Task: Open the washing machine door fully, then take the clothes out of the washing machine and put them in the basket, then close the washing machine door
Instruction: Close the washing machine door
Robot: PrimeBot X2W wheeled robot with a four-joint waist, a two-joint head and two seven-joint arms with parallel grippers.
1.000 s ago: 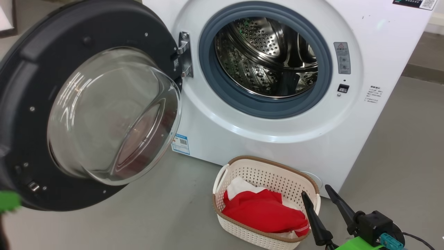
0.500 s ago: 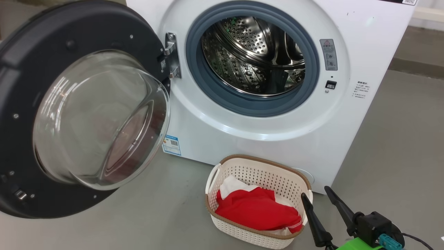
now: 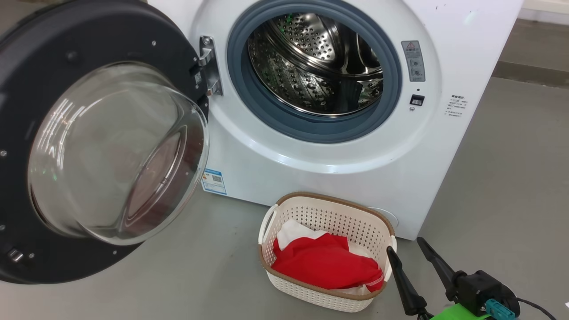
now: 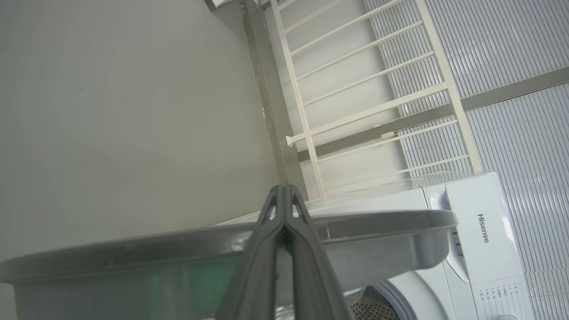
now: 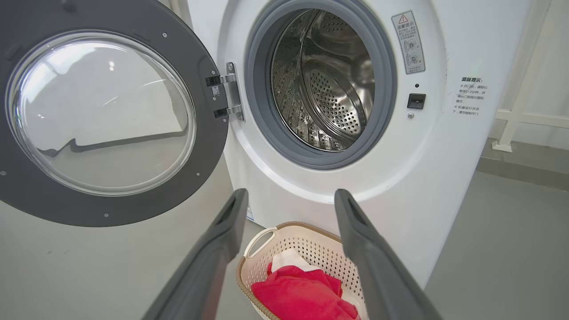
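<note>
Washing machine door (image 3: pixel 111 151) hanging open left of the washing machine (image 3: pixel 311 164), basket (image 3: pixel 338 220) sitting on the floor (image 3: pixel 200 266) before it, clothes (image 3: pixel 326 264) lying in the basket

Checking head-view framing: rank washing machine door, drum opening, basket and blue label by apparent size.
1. washing machine door (nearest the camera, so inflated)
2. drum opening
3. basket
4. blue label

The washing machine (image 3: pixel 311 153) mouth stood open to reach; its door (image 3: pixel 111 151) barred the left, and the basket (image 3: pixel 338 222) sat on the floor (image 3: pixel 200 262) below.
</note>
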